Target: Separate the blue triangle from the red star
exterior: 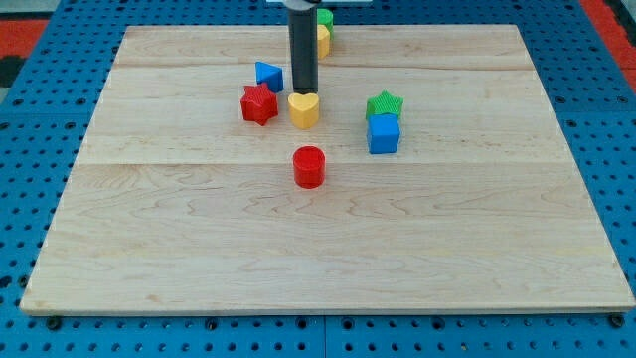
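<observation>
The blue triangle [267, 75] lies in the upper middle of the wooden board [199, 249]. The red star [258, 103] sits just below it, almost touching. My tip [303, 91] is to the right of both, about a block's width from the blue triangle. It stands right at the top edge of a yellow heart [304, 109]. The rod comes down from the view's top.
A red cylinder [309, 166] lies below the yellow heart. A green star [384, 103] sits on the top edge of a blue cube [384, 134] at the right. A yellow block [323, 40] and a green block [325, 17] lie behind the rod near the top edge.
</observation>
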Tool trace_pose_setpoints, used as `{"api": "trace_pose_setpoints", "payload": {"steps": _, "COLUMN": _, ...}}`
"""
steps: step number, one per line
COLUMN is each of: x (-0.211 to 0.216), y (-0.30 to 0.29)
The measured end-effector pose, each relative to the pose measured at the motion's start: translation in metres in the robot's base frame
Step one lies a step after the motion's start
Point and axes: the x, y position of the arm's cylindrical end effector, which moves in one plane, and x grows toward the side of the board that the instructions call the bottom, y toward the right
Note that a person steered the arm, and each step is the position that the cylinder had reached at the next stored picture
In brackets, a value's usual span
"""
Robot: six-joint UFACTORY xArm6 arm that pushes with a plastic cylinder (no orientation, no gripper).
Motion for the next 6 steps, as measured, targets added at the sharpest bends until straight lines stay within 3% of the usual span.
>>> {"api": "trace_pose_setpoints", "payload": {"steps": 2, "x": -0.057, "y": -0.066}}
{"api": "trace_pose_setpoints", "payload": {"steps": 3, "x": -0.024, "y": -0.089}}
{"api": "trace_pose_setpoints", "payload": {"steps": 4, "x": 0.054, "y": -0.019}}
{"api": "trace_pose_setpoints", "payload": {"steps": 5, "x": 0.040, "y": -0.011}}
{"api": "trace_pose_setpoints", "payload": {"steps": 6, "x": 0.026, "y": -0.040}}
